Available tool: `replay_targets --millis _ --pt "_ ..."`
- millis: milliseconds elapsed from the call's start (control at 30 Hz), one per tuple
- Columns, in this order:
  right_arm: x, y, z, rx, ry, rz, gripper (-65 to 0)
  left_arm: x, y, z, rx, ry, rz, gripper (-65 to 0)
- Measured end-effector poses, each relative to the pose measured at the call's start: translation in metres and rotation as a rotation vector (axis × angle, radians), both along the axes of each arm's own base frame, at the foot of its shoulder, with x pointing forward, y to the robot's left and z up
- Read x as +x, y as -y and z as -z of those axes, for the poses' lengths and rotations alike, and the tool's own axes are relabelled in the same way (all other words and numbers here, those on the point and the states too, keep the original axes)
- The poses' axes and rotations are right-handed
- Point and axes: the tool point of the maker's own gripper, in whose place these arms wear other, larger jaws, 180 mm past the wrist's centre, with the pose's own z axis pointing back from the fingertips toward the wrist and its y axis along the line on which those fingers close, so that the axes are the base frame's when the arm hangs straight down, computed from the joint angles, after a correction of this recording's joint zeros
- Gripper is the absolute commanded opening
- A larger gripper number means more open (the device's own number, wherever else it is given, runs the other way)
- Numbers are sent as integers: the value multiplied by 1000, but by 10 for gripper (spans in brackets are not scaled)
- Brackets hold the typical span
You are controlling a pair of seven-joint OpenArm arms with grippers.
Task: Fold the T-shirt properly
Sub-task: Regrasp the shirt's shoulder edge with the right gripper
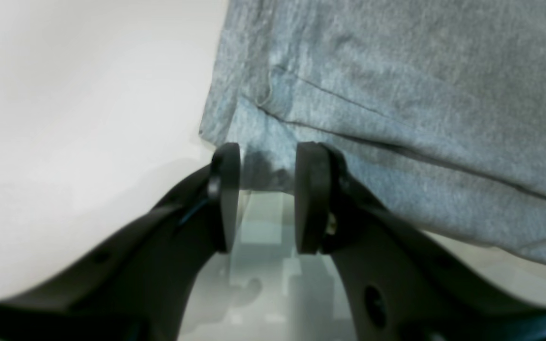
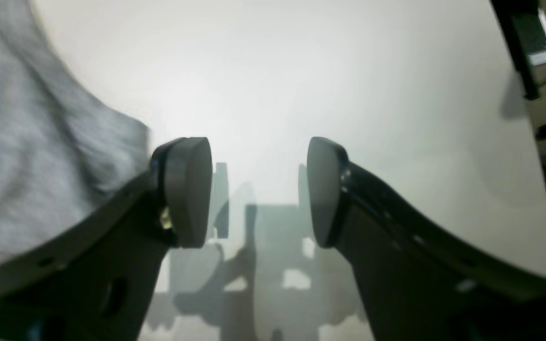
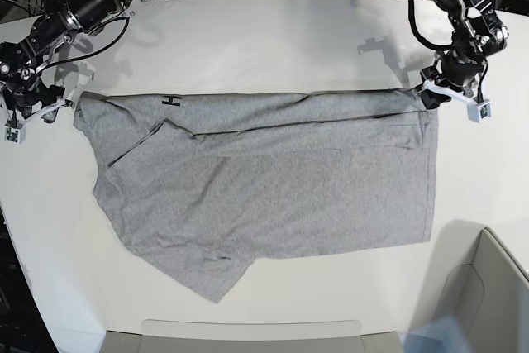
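**Shirt spread across the counter, an arm at each end**

The shirt (image 3: 273, 188) lies flat across the middle of the white counter (image 3: 273, 31), its far edge folded over. The left gripper (image 1: 267, 194) sits at the shirt's corner, fingers (image 1: 225, 194) partly apart with nothing between them. The right gripper (image 2: 258, 189) rests beside the opposite end, fingers (image 2: 190, 192) wide and empty.

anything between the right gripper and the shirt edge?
Nothing visible. The right gripper hangs open over bare white table, with the T-shirt right beside its finger. No other object lies between them in the base view either.
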Motion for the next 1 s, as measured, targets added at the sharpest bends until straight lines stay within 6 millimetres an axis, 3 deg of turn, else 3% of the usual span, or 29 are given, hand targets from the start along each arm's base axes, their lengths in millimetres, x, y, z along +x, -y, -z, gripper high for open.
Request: replay_targets --millis 233,433,567,800,1000 --pt "-35 9 4 7 -340 32 -329 2 1 -1 -1 3 5 -445" --pt "1 -38 6 34 -332 -149 -329 10 27 4 -12 -3 88 -445" --pt "7 -43 2 25 -350 -189 -329 12 29 3 -10 7 93 -445" --pt "34 -57 -13 92 -207 -261 -329 12 28 3 -8 6 91 -445" --pt "25 -72 14 202 -240 -297 -329 11 28 3 -7 4 94 -445"
